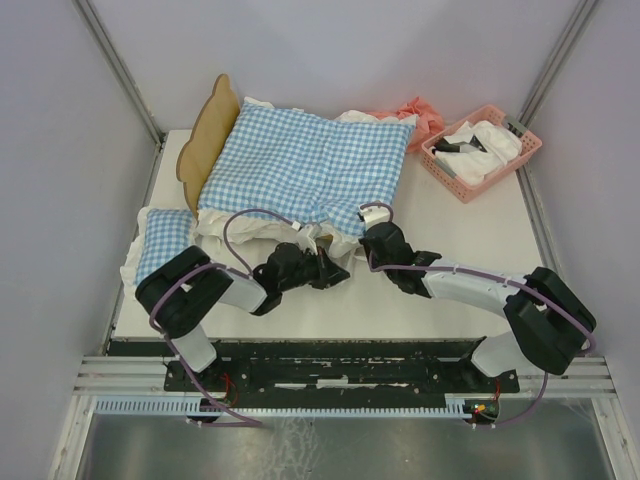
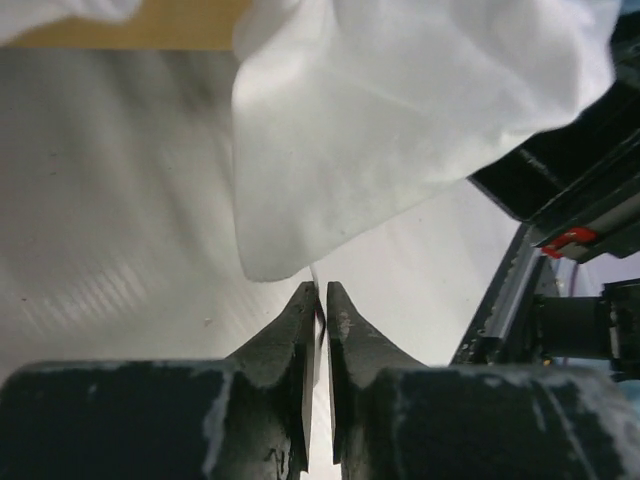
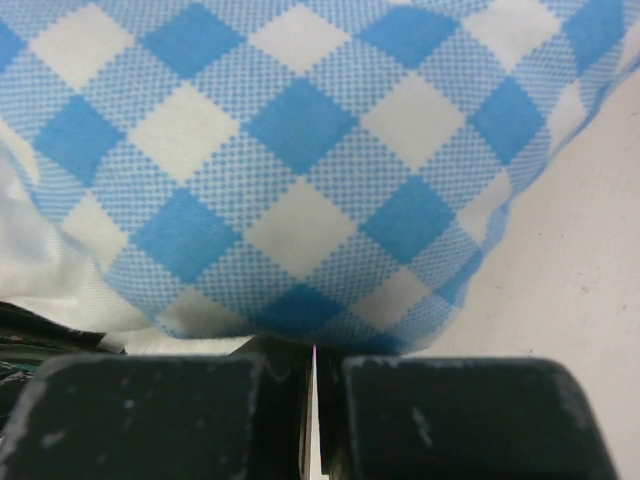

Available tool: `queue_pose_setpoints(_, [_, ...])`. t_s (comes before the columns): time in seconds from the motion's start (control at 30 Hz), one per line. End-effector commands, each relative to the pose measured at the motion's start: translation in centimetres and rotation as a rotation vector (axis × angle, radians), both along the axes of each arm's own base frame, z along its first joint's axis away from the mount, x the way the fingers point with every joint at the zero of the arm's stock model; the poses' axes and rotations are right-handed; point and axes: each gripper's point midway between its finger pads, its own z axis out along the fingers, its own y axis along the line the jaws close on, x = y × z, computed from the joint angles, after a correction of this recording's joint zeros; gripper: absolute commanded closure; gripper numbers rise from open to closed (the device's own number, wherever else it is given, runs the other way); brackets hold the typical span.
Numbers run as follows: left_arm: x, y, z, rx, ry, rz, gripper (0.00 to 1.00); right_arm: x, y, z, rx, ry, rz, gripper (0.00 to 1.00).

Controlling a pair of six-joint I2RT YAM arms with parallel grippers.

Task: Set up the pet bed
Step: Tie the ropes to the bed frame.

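The pet bed (image 1: 212, 132) stands at the back left, its wavy wooden headboard upright. The blue-and-white checked cushion (image 1: 305, 165) covers it, the white frill hanging over the near side. My left gripper (image 1: 338, 262) is at that near edge. In the left wrist view its jaws (image 2: 322, 290) are parted by a narrow slit, and a thin edge of the frill (image 2: 400, 120) runs down between the tips. My right gripper (image 1: 372, 222) is at the cushion's near right corner. In the right wrist view it (image 3: 313, 348) is shut, its tips buried in the checked cushion (image 3: 300, 150).
A small checked pillow (image 1: 162, 240) lies at the table's left edge. A pink basket (image 1: 482, 150) with white and dark items stands at the back right. Pink cloth (image 1: 415, 115) is bunched behind the cushion. White tabletop (image 1: 470, 230) lies right of the bed.
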Motion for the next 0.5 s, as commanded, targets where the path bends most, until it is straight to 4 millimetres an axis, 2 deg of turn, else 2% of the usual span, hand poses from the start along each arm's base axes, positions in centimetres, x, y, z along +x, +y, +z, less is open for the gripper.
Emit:
queue_pose_setpoints(0.0, [1.3,0.3,0.4,0.105,-0.129,0.038,0.81,0.6,1.5,1.2,0.077,-0.019,0.008,0.98])
queue_pose_setpoints(0.17, [2.7,0.7,2.7,0.21,-0.297,0.116,0.7,0.7,1.5,1.2,0.079,-0.014,-0.008,0.98])
queue_pose_setpoints(0.4, [4.2,-0.2,4.6,0.285,-0.493,0.149,0.68,0.6,1.6,0.9,0.093,-0.01,-0.018,0.98])
queue_pose_setpoints(0.47, [4.3,-0.6,4.5,0.303,-0.538,0.153,0.68,0.6,1.7,0.8,0.104,-0.005,-0.02,0.98])
